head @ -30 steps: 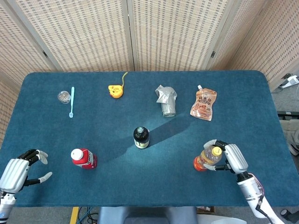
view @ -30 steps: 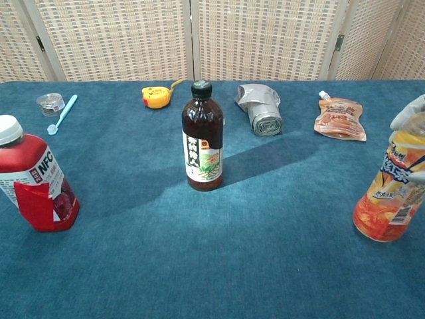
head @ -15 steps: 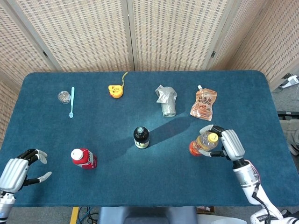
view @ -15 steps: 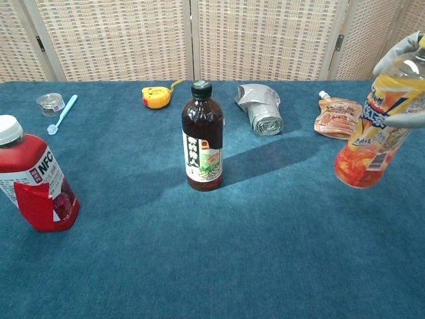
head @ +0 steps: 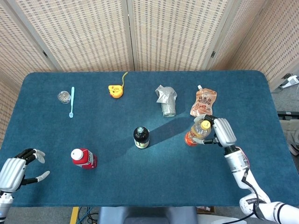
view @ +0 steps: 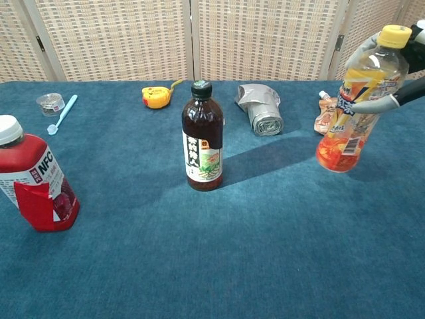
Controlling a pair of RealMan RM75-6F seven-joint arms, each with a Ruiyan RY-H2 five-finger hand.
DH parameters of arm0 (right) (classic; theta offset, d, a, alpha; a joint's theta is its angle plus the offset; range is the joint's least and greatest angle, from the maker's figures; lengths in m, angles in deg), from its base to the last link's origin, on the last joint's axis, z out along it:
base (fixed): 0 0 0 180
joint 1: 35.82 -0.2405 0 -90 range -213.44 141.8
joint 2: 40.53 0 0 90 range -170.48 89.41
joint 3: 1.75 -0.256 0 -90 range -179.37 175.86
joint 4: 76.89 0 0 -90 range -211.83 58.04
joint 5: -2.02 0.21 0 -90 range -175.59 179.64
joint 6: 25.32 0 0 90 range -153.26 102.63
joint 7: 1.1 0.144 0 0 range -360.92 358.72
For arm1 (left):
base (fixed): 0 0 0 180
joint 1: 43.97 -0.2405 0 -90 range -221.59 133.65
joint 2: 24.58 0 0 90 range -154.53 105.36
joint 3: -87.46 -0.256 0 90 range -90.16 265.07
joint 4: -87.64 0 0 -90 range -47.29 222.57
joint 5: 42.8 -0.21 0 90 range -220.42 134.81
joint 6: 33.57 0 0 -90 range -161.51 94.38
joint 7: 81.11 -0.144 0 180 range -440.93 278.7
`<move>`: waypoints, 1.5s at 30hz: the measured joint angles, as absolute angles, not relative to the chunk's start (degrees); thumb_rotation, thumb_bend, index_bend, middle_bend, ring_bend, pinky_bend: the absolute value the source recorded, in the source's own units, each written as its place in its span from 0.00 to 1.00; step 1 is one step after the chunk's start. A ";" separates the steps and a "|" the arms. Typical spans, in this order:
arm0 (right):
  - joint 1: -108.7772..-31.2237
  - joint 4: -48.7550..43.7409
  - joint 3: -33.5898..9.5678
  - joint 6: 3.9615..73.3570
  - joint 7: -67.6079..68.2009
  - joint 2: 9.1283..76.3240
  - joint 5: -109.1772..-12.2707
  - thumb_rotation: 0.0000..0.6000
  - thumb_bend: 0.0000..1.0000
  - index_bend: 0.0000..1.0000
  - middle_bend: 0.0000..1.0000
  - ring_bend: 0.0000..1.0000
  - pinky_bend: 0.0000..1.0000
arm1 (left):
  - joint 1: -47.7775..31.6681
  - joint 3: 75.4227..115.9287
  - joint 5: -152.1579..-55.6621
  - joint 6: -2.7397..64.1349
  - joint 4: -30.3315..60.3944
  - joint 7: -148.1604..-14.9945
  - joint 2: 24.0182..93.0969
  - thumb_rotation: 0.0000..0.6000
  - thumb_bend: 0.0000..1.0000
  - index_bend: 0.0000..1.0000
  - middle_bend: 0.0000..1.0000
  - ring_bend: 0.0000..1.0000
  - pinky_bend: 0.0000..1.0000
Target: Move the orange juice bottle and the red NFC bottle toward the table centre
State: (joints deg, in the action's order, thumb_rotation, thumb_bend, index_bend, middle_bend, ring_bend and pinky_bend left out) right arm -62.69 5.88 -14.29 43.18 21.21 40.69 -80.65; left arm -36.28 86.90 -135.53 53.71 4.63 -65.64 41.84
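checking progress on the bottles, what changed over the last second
The right hand, gripping the orange juice bottle, lifted it off the table and carried it away from the near edge and inward, toward the dark bottle; it now hangs tilted near the pouch. The red NFC bottle, the dark bottle and the left hand, holding nothing, stayed put.

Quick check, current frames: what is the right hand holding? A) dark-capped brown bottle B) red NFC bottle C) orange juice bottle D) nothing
C: the right hand grips the orange juice bottle, which looks tilted and lifted off the table, while the red NFC bottle stands untouched at the left.
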 measured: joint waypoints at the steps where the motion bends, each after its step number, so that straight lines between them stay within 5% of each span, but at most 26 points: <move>1: -63.01 5.55 -14.39 42.88 21.24 41.03 -80.46 1.00 0.13 0.47 0.54 0.50 0.63 | -36.28 86.91 -135.48 53.68 4.65 -65.57 41.83 1.00 0.13 0.54 0.41 0.30 0.44; 45: -68.85 -1.14 -13.27 37.64 20.13 48.34 -78.51 1.00 0.14 0.48 0.52 0.49 0.57 | -35.99 86.98 -134.74 52.25 5.20 -63.63 41.66 1.00 0.13 0.56 0.41 0.30 0.44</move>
